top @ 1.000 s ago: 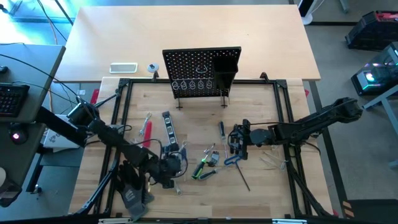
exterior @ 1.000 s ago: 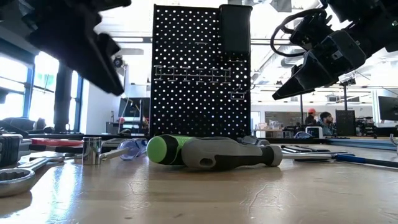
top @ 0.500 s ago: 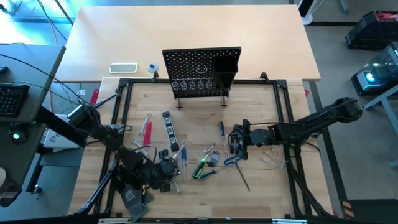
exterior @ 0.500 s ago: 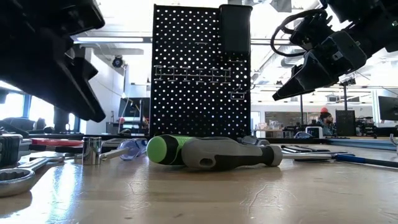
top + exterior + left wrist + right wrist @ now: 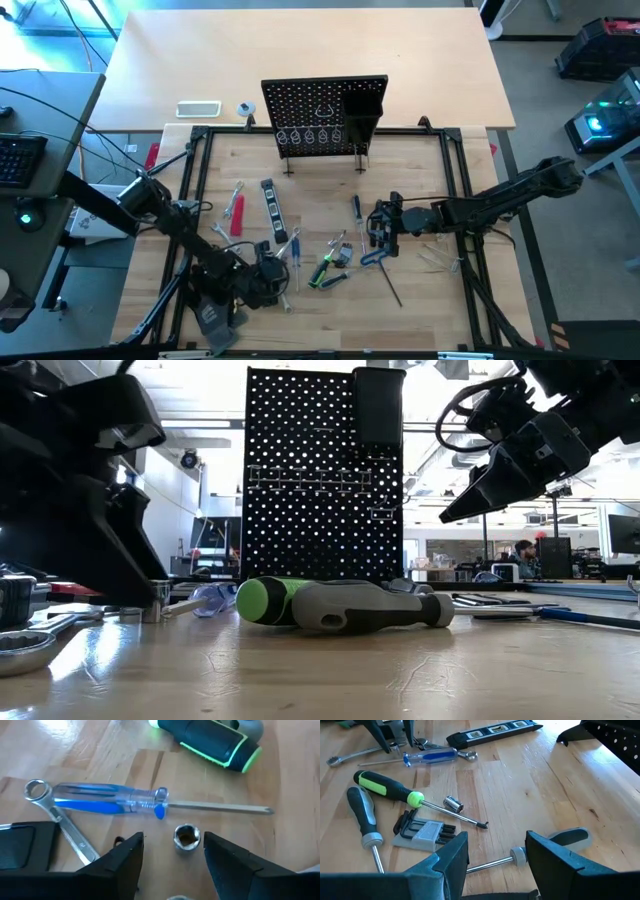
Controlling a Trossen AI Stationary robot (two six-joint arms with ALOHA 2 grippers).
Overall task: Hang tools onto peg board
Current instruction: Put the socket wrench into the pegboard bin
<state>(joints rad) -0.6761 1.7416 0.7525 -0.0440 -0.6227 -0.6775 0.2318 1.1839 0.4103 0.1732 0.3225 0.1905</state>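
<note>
The black peg board [image 5: 325, 112] stands upright on small legs at the table's far middle. Tools lie scattered on the wood: a green-black screwdriver [image 5: 390, 787], a grey-black one [image 5: 365, 820], a blue screwdriver [image 5: 110, 802], a silver wrench [image 5: 60, 820] and a hex key set [image 5: 420, 832]. My left gripper [image 5: 172, 851] is open and low over the table at the near left. A small silver socket [image 5: 186, 836] stands upright between its fingertips, apart from both. My right gripper [image 5: 496, 845] hangs open above a blue-handled tool [image 5: 570, 837] right of centre.
Grey-black gloves [image 5: 210, 315] lie at the near left edge beside my left arm. A black frame rail [image 5: 195, 180] borders the work area. A white flat device [image 5: 198, 108] lies on the far table. A long black level tool [image 5: 490, 732] lies left of centre.
My left gripper has sunk toward the table and drawn a little toward its near left, coming down around the socket. The tools lie as before.
</note>
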